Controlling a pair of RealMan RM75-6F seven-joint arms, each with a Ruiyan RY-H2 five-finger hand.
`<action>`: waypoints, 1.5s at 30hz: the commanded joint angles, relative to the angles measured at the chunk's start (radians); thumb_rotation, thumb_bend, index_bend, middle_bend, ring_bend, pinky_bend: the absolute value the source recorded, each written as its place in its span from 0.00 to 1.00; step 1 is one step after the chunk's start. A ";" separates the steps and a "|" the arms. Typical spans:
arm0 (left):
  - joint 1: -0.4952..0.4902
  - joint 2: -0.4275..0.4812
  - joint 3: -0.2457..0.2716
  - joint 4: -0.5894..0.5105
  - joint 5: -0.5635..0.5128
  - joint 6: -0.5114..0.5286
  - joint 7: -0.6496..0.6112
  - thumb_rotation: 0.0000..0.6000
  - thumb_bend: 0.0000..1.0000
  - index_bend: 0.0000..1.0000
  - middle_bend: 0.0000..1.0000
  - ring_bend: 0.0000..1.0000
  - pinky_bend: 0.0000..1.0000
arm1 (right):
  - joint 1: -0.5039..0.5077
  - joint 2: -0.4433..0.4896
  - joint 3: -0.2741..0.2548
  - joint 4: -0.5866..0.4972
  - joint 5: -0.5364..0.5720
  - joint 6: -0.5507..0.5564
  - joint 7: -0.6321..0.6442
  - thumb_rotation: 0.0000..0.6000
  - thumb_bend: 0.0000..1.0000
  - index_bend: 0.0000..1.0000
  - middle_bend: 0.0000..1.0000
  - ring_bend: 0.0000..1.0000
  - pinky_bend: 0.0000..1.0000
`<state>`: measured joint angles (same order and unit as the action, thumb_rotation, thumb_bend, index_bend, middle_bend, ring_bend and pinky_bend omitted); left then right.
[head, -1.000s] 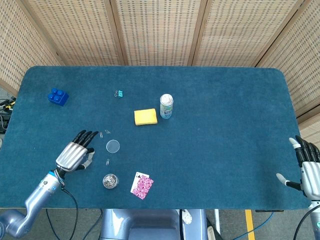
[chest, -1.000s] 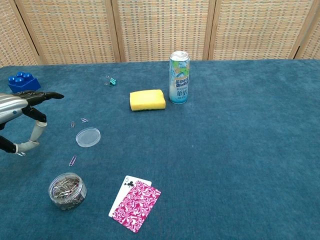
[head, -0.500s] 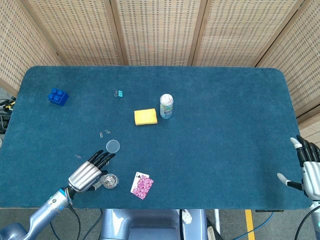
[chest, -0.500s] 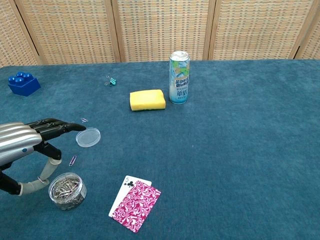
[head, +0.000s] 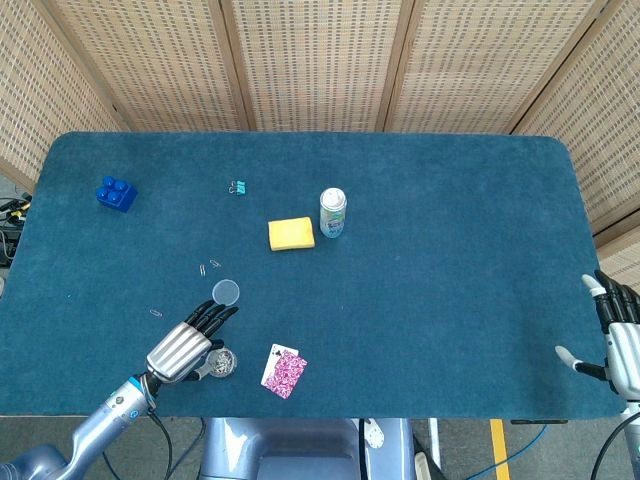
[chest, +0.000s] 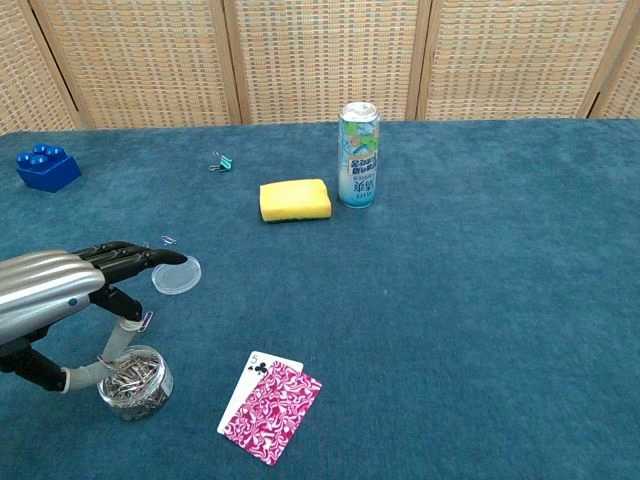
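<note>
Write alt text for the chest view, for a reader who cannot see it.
The robot's left hand hovers open over a small clear tub of paper clips at the near left of a blue table, its fingertips above a clear round lid. Nearby lie playing cards; farther back are a yellow sponge, an upright can, a binder clip and a blue brick.

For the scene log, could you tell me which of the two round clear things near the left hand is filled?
The paperclip jar under the left hand is filled; the flat clear lid beyond the fingers lies empty.
</note>
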<state>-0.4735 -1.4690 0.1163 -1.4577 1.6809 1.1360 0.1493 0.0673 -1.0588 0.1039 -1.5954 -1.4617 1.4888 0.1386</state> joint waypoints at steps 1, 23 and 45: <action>-0.002 -0.001 0.001 -0.003 0.003 0.000 -0.013 1.00 0.27 0.39 0.00 0.00 0.00 | 0.000 0.000 0.000 0.000 0.001 0.000 -0.001 1.00 0.00 0.00 0.00 0.00 0.00; 0.009 0.102 -0.058 0.140 -0.066 0.048 -0.125 1.00 0.22 0.41 0.00 0.00 0.00 | -0.002 0.001 -0.001 -0.006 -0.002 0.004 -0.010 1.00 0.00 0.00 0.00 0.00 0.00; -0.005 -0.044 -0.073 0.505 -0.132 -0.054 -0.286 1.00 0.28 0.49 0.00 0.00 0.00 | -0.001 -0.002 0.002 -0.010 0.006 0.000 -0.023 1.00 0.00 0.00 0.00 0.00 0.00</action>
<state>-0.4785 -1.5118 0.0441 -0.9533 1.5498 1.0827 -0.1370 0.0666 -1.0606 0.1057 -1.6059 -1.4555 1.4892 0.1158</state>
